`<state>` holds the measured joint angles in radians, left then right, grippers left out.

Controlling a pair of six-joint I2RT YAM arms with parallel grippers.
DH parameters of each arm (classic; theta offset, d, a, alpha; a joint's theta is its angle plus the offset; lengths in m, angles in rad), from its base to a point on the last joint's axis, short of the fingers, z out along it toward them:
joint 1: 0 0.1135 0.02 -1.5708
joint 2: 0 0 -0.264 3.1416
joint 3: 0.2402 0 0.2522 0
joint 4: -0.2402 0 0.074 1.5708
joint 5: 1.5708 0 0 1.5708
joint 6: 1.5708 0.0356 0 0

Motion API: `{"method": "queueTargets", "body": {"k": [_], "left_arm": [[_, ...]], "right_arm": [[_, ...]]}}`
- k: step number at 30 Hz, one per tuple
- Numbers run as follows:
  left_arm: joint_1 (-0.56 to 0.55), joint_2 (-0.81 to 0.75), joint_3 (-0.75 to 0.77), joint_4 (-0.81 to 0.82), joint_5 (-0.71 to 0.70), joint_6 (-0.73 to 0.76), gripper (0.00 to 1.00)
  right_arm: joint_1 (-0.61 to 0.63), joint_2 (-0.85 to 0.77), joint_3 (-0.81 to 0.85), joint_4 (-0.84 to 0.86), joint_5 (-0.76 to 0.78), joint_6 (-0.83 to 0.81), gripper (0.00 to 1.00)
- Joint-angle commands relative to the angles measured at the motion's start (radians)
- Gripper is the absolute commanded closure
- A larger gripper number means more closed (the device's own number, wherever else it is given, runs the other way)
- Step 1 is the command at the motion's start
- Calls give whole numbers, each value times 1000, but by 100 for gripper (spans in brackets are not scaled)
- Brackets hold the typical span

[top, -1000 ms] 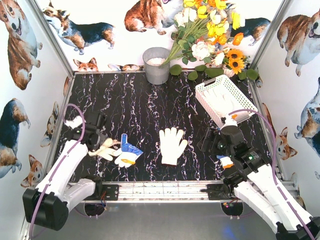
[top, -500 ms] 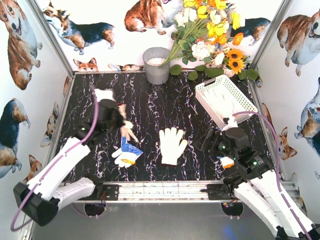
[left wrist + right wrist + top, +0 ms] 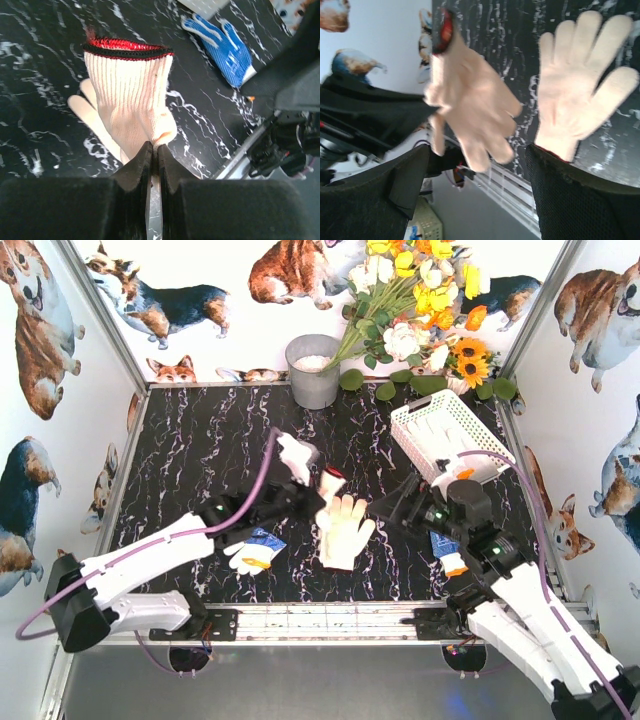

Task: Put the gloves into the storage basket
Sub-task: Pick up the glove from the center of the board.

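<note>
Corgi-print walls close in a black, white-veined bench (image 3: 200, 440), with a grey metal bucket (image 3: 313, 370) and a bunch of flowers (image 3: 420, 300) at its far edge. At the far right the storage basket (image 3: 405, 428) sits tilted, and at least one pale glove (image 3: 445, 445) already lies inside it, so the job is begun but looks well short of finished. The left arm (image 3: 170, 555) reaches to the middle of the bench, its jaws pressed together on a cream glove (image 3: 130, 85) with a red-and-black cuff. This glove hangs clear of the surface, over the far end of a white knit glove (image 3: 343, 530) that lies flat with its fingers pointing far. The right arm (image 3: 520, 610) aims its jaws toward the held glove; they stand wide apart with nothing gripped, and the cream glove's fingers dangle just in front of them in the right wrist view. Whether a hand-over is meant I cannot tell. Three gloves lie on the bench: the white knit one at the centre, a blue-and-white dotted glove (image 3: 255, 550) near and to its left, and a second blue glove (image 3: 447, 552) with an orange cuff, partly hidden beside the right arm. As I judge it, one glove is in transit and has to cross to the far right to reach the basket, and the three on the bench each need a pick and a carry.
</note>
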<state>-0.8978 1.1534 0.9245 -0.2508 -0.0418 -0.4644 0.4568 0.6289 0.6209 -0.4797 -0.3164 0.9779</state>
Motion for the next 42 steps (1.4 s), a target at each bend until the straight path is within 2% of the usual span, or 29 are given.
{"method": "queueTargets", "body": {"k": [1, 11, 18, 20, 21, 22, 25, 26, 27, 29, 31, 32, 34, 37, 42], "left_arm": [[-71, 35, 12, 86, 21, 29, 100], [-135, 50, -41, 205, 70, -5, 100], [-163, 57, -77, 260, 73, -16, 100], [-162, 62, -81, 271, 76, -15, 100], [-162, 67, -78, 268, 78, -11, 100], [-163, 73, -72, 258, 77, -6, 100], [-163, 78, -59, 242, 77, 2, 100], [-163, 75, -58, 237, 78, 3, 100], [-163, 70, -58, 232, 71, 1, 100], [-161, 50, -60, 213, 42, 0, 83], [-161, 19, -67, 196, -1, -7, 46], [-160, -1, -75, 191, -20, -9, 31], [-150, -39, -78, 163, -50, -5, 14], [-109, -79, -44, 87, -43, 17, 2], [9, -128, 6, -8, 137, 68, 0]], "right_arm": [[0, 55, 38, 259, -93, 124, 20], [1, 127, 68, 197, -59, 112, 22], [29, 174, 80, 190, -84, 111, 35], [44, 174, 83, 183, -82, 106, 43], [50, 170, 81, 186, -80, 100, 54], [56, 168, 80, 191, -81, 91, 60], [63, 158, 82, 190, -80, 62, 91], [63, 153, 83, 190, -80, 52, 99], [63, 149, 85, 187, -81, 42, 100], [63, 142, 98, 169, -81, 9, 100], [63, 139, 119, 137, -79, -33, 100], [63, 138, 131, 117, -82, -57, 100], [63, 136, 157, 68, -83, -127, 100], [62, 135, 184, 12, -97, -216, 100], [62, 165, 225, -19, -273, -344, 100]]}}
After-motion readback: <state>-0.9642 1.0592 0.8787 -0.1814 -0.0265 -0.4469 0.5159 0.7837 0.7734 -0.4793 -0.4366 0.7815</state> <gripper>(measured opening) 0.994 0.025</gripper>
